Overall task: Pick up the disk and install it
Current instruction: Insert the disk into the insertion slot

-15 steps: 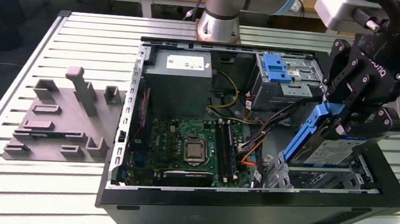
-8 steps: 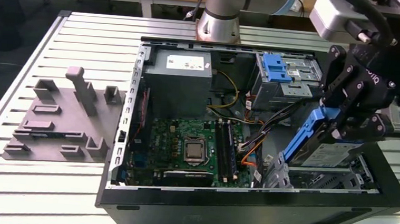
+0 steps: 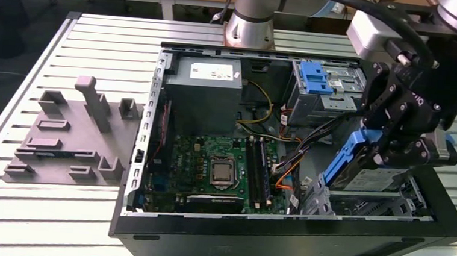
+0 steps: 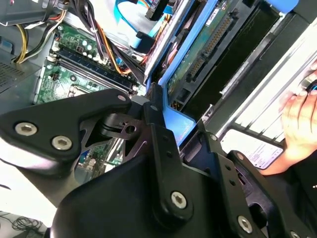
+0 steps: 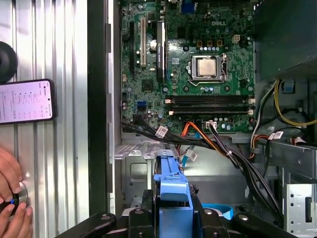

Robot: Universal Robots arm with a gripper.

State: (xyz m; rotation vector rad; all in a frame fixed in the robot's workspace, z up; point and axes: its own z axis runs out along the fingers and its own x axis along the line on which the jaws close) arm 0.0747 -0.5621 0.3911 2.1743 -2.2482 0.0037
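My gripper [image 3: 390, 152] is shut on the disk [image 3: 353, 168], a silver drive in a blue carrier bracket, held tilted on edge. It hangs just above the metal drive bay [image 3: 372, 204] at the exterior view's right corner of the open computer case [image 3: 286, 231]. In the first wrist view the blue carrier [image 5: 171, 183] sticks out from between the black fingers [image 5: 144, 198], over the bay floor and cables. The second wrist view has the disk's green circuit-board underside [image 4: 198, 54] and a blue corner [image 4: 174, 124] clamped in my gripper [image 4: 166, 130].
The motherboard [image 3: 218, 163] lies in the case's middle, with a grey power supply box [image 3: 207, 81] and a blue latch on a metal cage [image 3: 316, 80] behind it. Orange and black cables [image 5: 208, 141] run near the bay. A grey fixture [image 3: 75, 135] sits at left. A person's hand [image 5: 10, 196] and a phone [image 5: 25, 101] lie beside the case.
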